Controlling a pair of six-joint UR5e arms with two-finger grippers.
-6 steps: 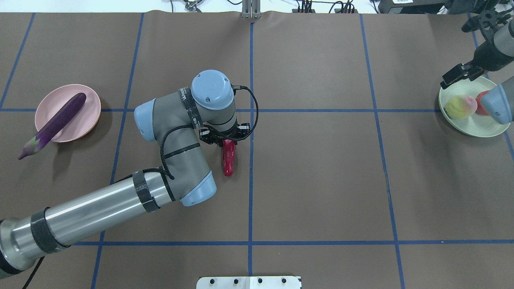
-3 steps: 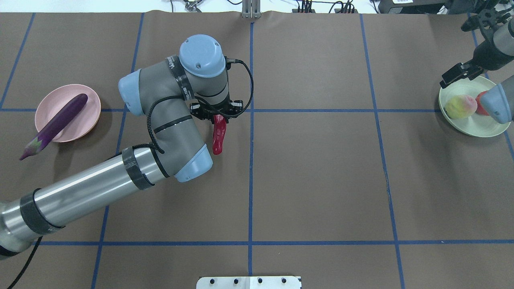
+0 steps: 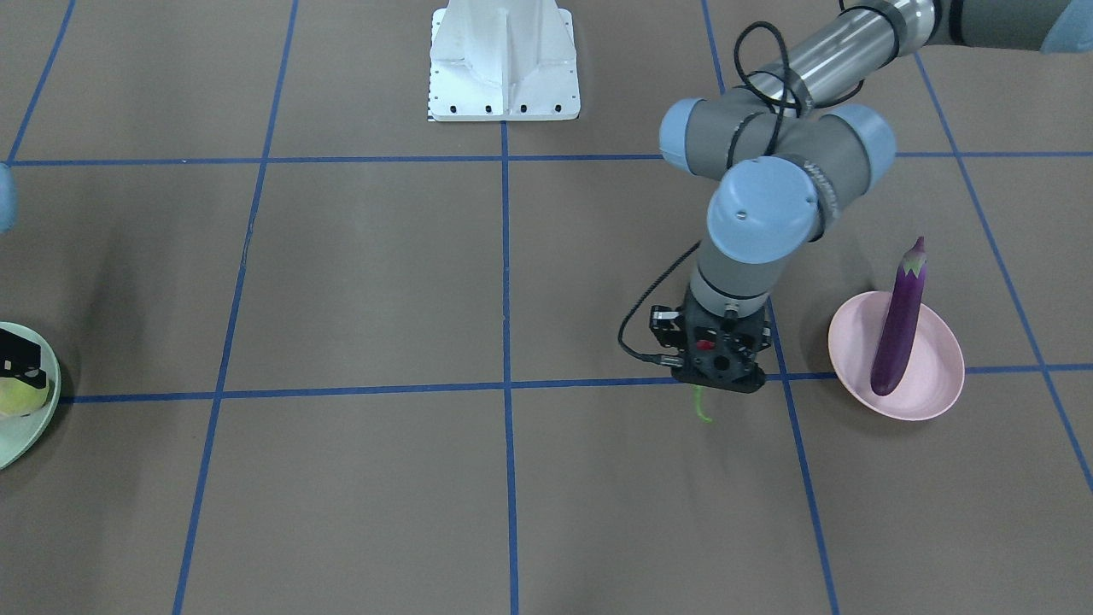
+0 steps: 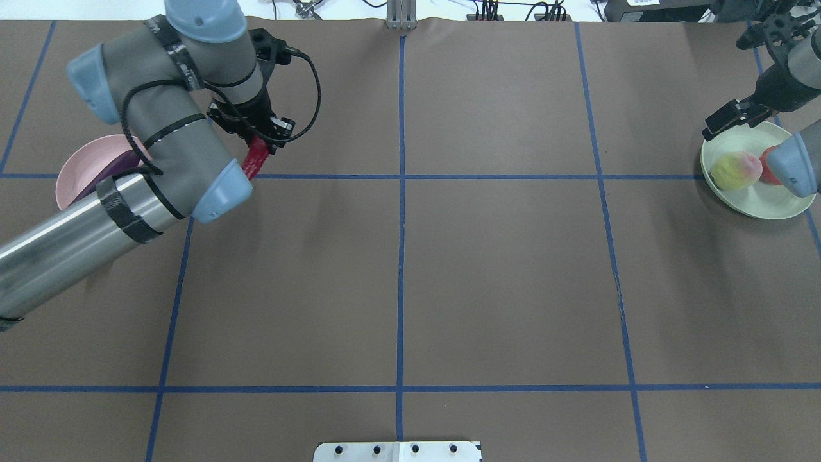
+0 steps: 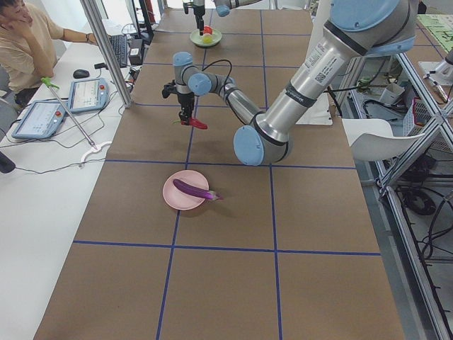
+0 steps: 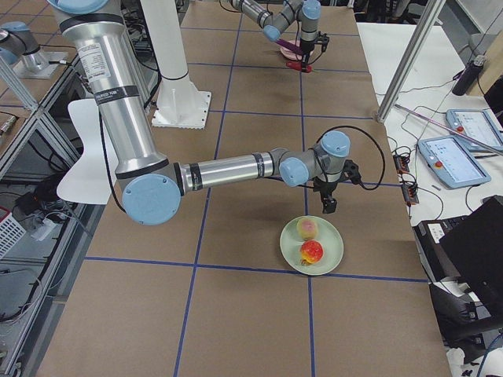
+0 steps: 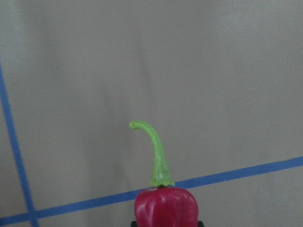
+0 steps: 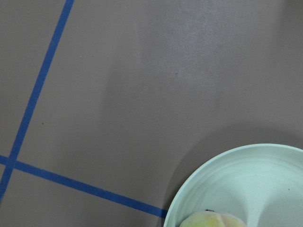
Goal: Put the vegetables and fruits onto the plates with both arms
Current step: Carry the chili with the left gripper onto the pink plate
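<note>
My left gripper is shut on the red chili pepper and holds it in the air, to the right of the pale pink plate. The chili's green stem points away in the left wrist view. The purple eggplant lies across the pink plate, cap end over the rim. My right gripper is open and empty, over the far edge of the mint green plate. The peach and the red-orange fruit lie on that plate.
The brown table cover carries a blue tape grid. The white base block stands at the robot's side. My left arm's wrist hides part of the pink plate from overhead. An operator sits beyond the table's far edge.
My left arm has lifted the chili pepper and carried it away from the table's middle toward the far left, close to the pink plate. The right gripper has barely moved.
</note>
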